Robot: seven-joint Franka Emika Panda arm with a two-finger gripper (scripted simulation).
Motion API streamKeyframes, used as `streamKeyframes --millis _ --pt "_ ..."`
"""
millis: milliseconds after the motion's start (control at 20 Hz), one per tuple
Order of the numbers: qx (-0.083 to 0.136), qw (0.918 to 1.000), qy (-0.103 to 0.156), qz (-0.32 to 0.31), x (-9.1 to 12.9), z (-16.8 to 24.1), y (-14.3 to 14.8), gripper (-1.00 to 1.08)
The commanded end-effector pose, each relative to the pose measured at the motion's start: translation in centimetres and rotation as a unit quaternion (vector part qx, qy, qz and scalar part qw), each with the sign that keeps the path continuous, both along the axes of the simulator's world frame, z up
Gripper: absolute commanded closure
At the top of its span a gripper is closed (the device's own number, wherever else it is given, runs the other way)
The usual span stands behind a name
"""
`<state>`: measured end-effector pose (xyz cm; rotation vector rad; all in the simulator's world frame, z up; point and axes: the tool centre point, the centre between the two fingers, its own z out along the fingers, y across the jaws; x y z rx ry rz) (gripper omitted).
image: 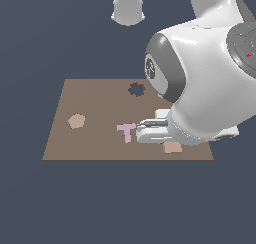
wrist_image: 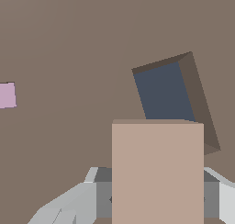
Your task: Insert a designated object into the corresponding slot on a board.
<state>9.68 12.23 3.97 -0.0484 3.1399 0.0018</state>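
In the wrist view my gripper (wrist_image: pixel 157 198) is shut on the tan-peach rectangular block (wrist_image: pixel 157 172), with a grey finger (wrist_image: pixel 98 195) against each side. The dark, slightly tilted rectangular slot (wrist_image: pixel 165 92) lies in the brown board (wrist_image: pixel 69 44) just beyond the block, and the block covers part of it. In the exterior view the block (image: pixel 172 147) pokes out below the white hand (image: pixel 155 130) near the board's (image: pixel 90 138) front edge. The arm hides the slot there.
A pink T piece (image: pixel 127 131) lies on the board just on the exterior view's left of the hand; its tip shows in the wrist view (wrist_image: pixel 7 95). A tan pentagon piece (image: pixel 76 120) sits further left. A dark round scalloped hole (image: pixel 136 89) is near the board's far edge.
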Motion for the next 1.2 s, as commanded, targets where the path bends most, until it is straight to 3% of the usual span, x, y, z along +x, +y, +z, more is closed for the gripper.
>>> streamKeyframes --millis 0,500,1150 --pt "0.0 0.9992 0.0 0.039 -1.1 0.1 0.8 1.08" --pt "0.0 0.9915 0.0 0.13 -4.0 0.1 2.2 1.08" --pt "0.0 0.9897 0.0 0.143 -4.4 -0.9 2.2 1.08"
